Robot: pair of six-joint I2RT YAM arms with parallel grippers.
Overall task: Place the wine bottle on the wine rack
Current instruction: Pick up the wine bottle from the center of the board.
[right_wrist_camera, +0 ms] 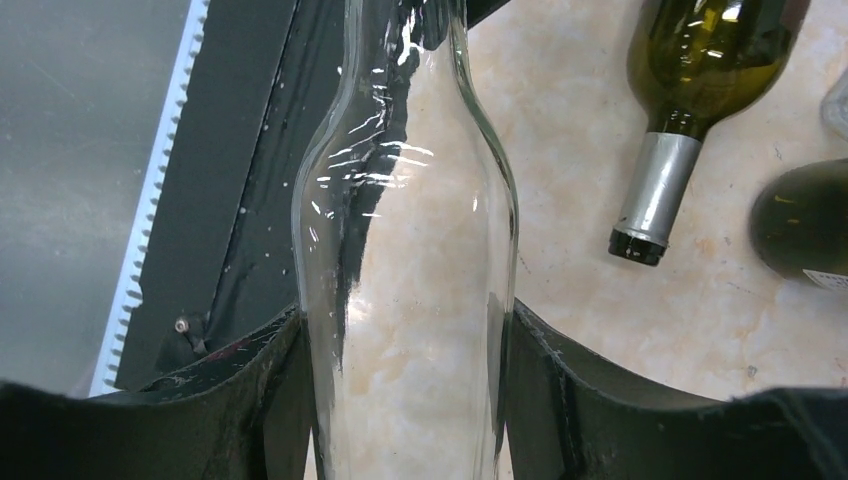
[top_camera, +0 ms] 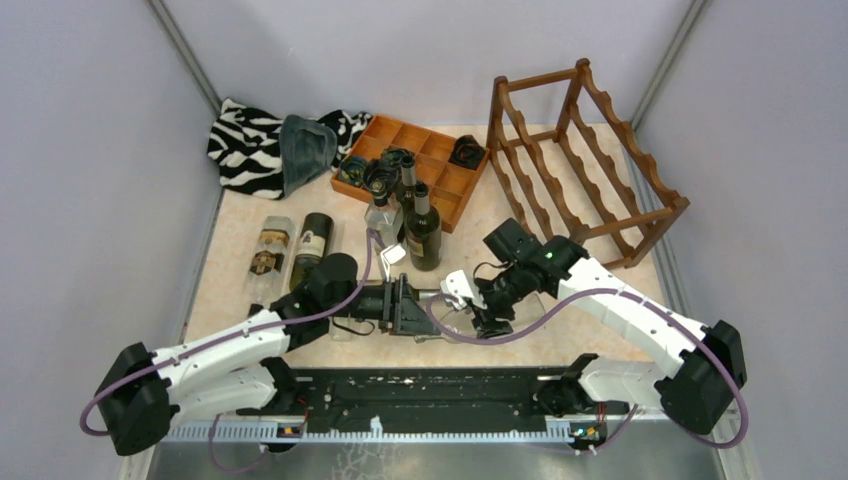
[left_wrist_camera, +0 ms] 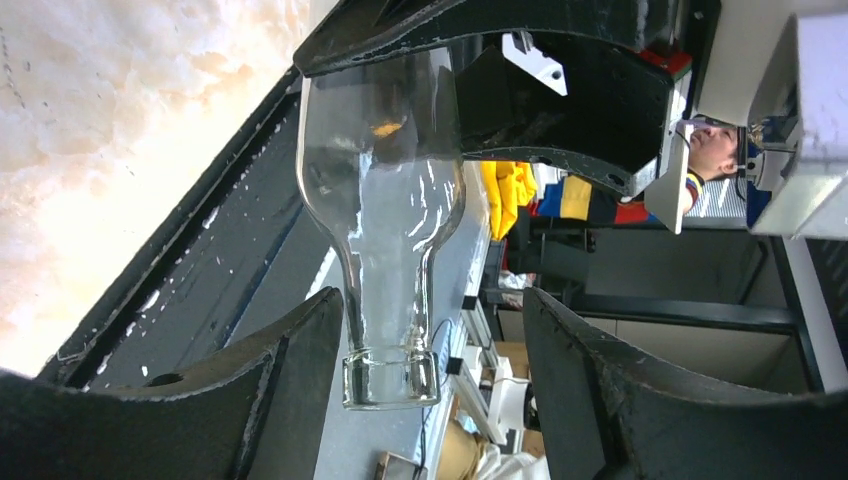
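A clear glass wine bottle [right_wrist_camera: 405, 300] is held lying level, low over the table's front middle, between my two arms. My right gripper [right_wrist_camera: 405, 375] is shut on its body, both fingers pressed against the glass. In the left wrist view the bottle's neck [left_wrist_camera: 385, 300] lies between my left gripper's [left_wrist_camera: 430, 350] open jaws, touching one finger [left_wrist_camera: 290, 370] with a wide gap to the other. In the top view the grippers meet, left [top_camera: 428, 305] and right [top_camera: 478, 305]. The reddish-brown wine rack [top_camera: 590, 160] stands at the back right, no bottle in it.
An orange-brown compartment tray [top_camera: 440, 175] sits at back centre. Two dark bottles [top_camera: 423, 232] and a clear one [top_camera: 383, 215] stand before it. Two bottles [top_camera: 290, 255] lie at the left. A zebra cloth [top_camera: 245, 145] is back left. Walls close in on both sides.
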